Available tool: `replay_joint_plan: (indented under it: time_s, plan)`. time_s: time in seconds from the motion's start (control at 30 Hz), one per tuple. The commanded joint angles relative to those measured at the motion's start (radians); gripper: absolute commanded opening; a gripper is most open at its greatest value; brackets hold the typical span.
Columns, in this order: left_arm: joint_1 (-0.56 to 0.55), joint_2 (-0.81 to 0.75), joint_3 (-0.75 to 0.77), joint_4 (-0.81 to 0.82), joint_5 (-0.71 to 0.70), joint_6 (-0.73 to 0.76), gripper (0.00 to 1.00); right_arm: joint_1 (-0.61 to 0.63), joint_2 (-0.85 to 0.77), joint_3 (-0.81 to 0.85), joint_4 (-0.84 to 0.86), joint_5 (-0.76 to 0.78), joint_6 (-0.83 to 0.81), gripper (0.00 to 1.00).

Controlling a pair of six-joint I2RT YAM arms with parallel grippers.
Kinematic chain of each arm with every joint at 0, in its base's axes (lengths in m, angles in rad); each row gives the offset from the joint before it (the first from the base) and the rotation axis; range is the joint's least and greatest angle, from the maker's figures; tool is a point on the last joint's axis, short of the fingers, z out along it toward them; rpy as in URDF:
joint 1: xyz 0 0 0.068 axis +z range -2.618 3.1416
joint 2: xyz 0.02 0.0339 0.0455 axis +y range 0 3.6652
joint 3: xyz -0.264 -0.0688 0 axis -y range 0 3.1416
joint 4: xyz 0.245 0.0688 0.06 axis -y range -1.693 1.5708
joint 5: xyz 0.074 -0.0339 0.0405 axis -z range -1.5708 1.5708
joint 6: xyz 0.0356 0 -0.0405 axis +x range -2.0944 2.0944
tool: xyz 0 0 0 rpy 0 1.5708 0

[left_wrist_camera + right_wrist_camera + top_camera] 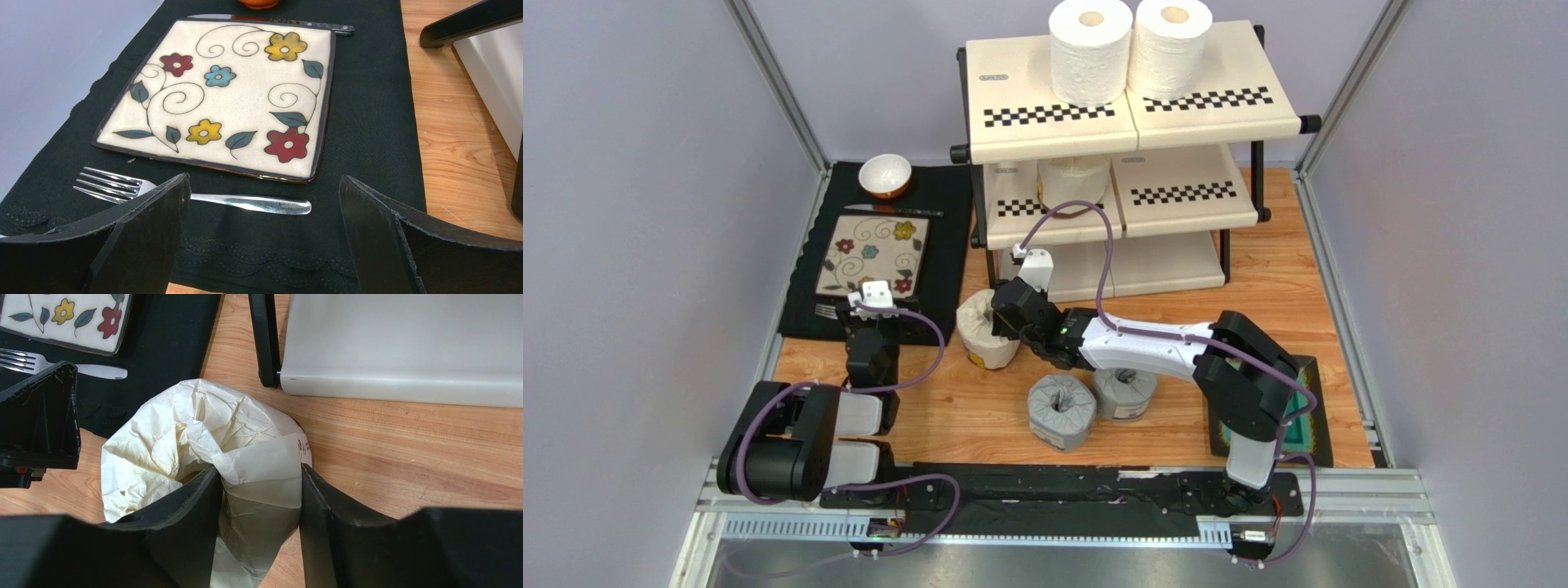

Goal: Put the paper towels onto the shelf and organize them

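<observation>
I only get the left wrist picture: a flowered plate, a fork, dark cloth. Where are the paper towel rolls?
Observer: Two white rolls stand on the shelf's top level.
Operator: What's the right arm doing?
Observer: Its fingers are closing on a cream-wrapped roll's wall on the table, one finger inside the centre hole.
Operator: Any others?
Observer: Two grey-wrapped rolls sit on the table beside that arm.
</observation>
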Motion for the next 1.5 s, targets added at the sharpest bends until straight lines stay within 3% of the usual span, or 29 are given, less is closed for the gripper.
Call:
replay_joint_plan:
  time_s: [0.0,0.13,0.43,0.53,0.73,0.83,0.97,1.07,1.47]
  plan:
    - [0.006,0.001,-0.234,0.031,0.005,0.007,0.99,-0.003,-0.084,-0.056,0.07,0.0,-0.002,0.44]
    - [0.006,0.001,-0.231,0.031,0.005,0.007,0.99,-0.004,-0.2,-0.122,0.148,-0.08,-0.083,0.42]
    - [0.006,0.002,-0.233,0.031,0.005,0.007,0.99,-0.003,-0.522,-0.224,0.069,-0.266,-0.216,0.42]
    - [0.006,0.001,-0.233,0.031,0.005,0.009,0.99,-0.003,-0.664,-0.232,-0.029,-0.205,-0.258,0.43]
    - [0.008,-0.001,-0.234,0.031,0.005,0.007,0.99,-0.035,-0.915,-0.223,-0.18,0.114,-0.342,0.45]
    - [0.006,0.001,-0.234,0.031,0.005,0.007,0.99,-0.14,-0.957,-0.179,-0.281,0.214,-0.291,0.45]
    - [0.006,0.001,-0.234,0.031,0.005,0.007,0.99,-0.352,-0.994,-0.16,-0.31,0.115,-0.26,0.45]
    - [0.006,0.001,-0.234,0.031,0.005,0.007,0.99,-0.423,-0.979,-0.137,-0.286,0.069,-0.284,0.45]
    - [0.006,-0.001,-0.233,0.031,0.005,0.007,0.99,-0.541,-0.84,-0.03,-0.18,-0.016,-0.299,0.43]
